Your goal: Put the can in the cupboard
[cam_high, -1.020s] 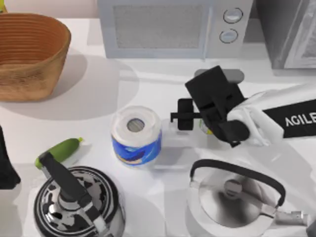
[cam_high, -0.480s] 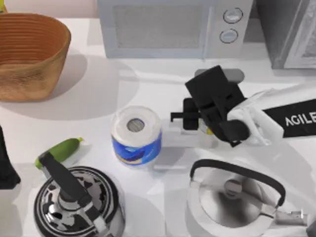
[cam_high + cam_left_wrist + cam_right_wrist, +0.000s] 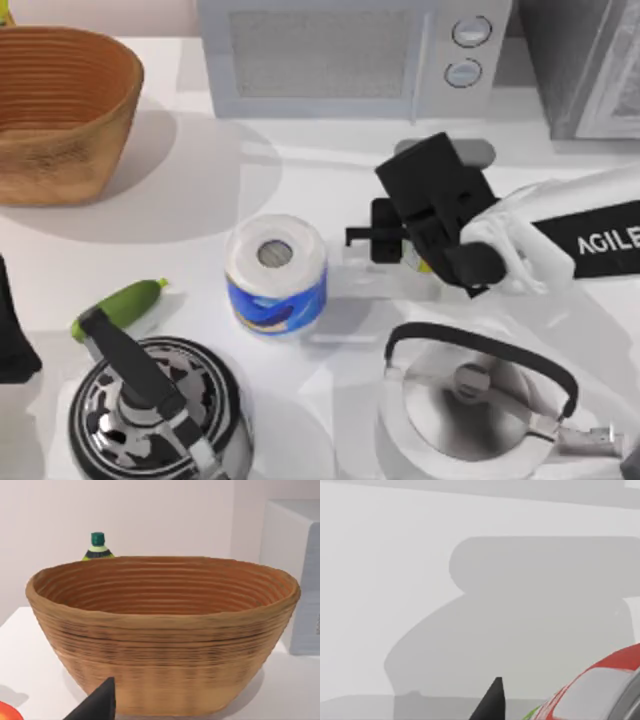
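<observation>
Top view shows right hand (image 3: 385, 240) clenched on the can (image 3: 413, 262) beside the paper roll (image 3: 276, 273).

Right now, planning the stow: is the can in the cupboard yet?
No. The can sits under the right pincer above the table.

Table (image 3: 200, 180) — basket (image 3: 60, 110) far left, microwave (image 3: 350, 55) behind centre; paper roll (image 3: 276, 272) mid-table, can (image 3: 414, 260) just right of it under the right gripper (image 3: 385, 235); two kettles (image 3: 150, 410) in front.
</observation>
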Tool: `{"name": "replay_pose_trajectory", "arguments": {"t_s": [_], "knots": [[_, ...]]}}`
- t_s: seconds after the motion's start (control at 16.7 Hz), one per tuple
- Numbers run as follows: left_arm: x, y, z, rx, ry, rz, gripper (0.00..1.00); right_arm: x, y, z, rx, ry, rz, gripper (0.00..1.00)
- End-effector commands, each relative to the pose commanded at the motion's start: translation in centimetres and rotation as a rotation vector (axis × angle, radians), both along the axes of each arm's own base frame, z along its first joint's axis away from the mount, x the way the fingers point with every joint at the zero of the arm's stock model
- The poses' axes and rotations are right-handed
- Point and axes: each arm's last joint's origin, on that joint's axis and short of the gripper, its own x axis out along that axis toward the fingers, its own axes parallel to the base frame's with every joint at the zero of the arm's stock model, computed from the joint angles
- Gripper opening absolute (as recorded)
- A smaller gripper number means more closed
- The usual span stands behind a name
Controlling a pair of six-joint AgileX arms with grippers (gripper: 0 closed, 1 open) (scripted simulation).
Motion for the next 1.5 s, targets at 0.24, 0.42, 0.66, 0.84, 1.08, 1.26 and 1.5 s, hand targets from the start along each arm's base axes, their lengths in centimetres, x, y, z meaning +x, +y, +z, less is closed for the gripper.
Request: {"name": "replay_pose_trajectory", "arguments": {"t_s": [0.24,0.42,0.66,0.84,1.08,1.26,1.5], "knots": [[0.0,0.0,0.0,0.0,0.0,0.0,1.0,0.7,0.2,2.1,0.014,-0.009,-0.01,0.0],[0.0,0.0,0.0,0.0,0.0,0.0,1.0,0.9,0.7,5.7,0.006,0.005,-0.001,0.0],[0.0,0.0,0.0,0.0,0.0,0.0,1.0,0.4,0.6,11.4,-0.014,0.029,0.006,0.0],[0.0,0.0,0.0,0.0,0.0,0.0,1.0,0.0,0.1,14.7,-0.002,0.004,0.001,0.0],[0.0,0.0,0.0,0.0,0.0,0.0,1.0,0.0,0.1,14.8,0.0,0.002,0.0,0.0],[0.0,0.0,0.0,0.0,0.0,0.0,1.0,-0.3,-0.3,15.4,0.016,-0.018,0.018,0.0],[0.0,0.0,0.0,0.0,0.0,0.0,1.0,-2.7,-3.0,17.8,0.083,-0.12,0.09,0.0]]}}
